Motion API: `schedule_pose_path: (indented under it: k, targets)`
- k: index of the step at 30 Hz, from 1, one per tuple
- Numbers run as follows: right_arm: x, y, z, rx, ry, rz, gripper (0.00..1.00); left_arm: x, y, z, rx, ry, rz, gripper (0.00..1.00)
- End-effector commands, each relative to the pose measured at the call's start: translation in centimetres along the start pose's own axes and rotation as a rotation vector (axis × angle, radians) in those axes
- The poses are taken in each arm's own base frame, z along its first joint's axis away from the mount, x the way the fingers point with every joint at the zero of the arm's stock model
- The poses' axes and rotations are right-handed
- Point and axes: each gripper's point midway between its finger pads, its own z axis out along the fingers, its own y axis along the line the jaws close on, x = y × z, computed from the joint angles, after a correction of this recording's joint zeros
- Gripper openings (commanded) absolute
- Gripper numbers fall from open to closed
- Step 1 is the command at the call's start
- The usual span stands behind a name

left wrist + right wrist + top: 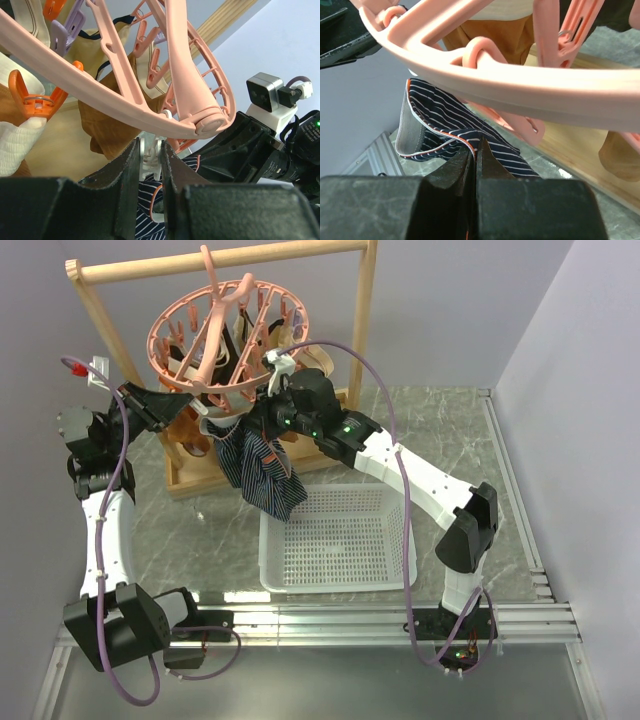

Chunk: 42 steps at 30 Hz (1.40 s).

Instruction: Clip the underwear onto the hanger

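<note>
The pink ring hanger [215, 335] hangs from the wooden rack. My left gripper [198, 412] is under its near rim; in the left wrist view [150, 156] it is shut on a small whitish clip [150, 159] below the pink ring [185, 90]. My right gripper [252, 428] is shut on the waistband edge of the navy striped underwear [262, 470], which hangs from it just below the ring. The right wrist view shows the gripper [474, 146] pinching the cloth [440, 115] under the ring [520, 90]. The underwear [147, 205] lies right below the clip.
The wooden rack [365, 320] stands at the back, its base [580, 145] on the marble table. Brown and tan garments [190, 435] hang from the hanger, also seen in the left wrist view [105, 125]. A white mesh basket [400, 575] sits below the underwear. Orange clips [35, 100] hang nearby.
</note>
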Motion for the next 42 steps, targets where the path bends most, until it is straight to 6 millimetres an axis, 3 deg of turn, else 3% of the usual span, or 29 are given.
schedule_pose_path:
  k: [1,13,29,42]
  targets:
    - [-1.9,0.9,-0.9,-0.022,-0.045,0.017,0.0,-0.6,-1.1,0.2,0.038,0.003,0.045,0.0]
    - [-0.8,-0.3,-0.9,-0.007,-0.016,0.04,0.0,-0.6,-1.1,0.2,0.045,0.002,0.033,0.0]
    - [-2.6,-0.8,-0.7,-0.013,-0.051,0.104,0.0,-0.1,-1.0,0.1,0.05,0.017,0.061,0.0]
    - [-3.9,0.1,-0.8,-0.046,-0.077,0.131,0.0,0.3,-1.0,0.2,0.056,0.025,0.083,0.0]
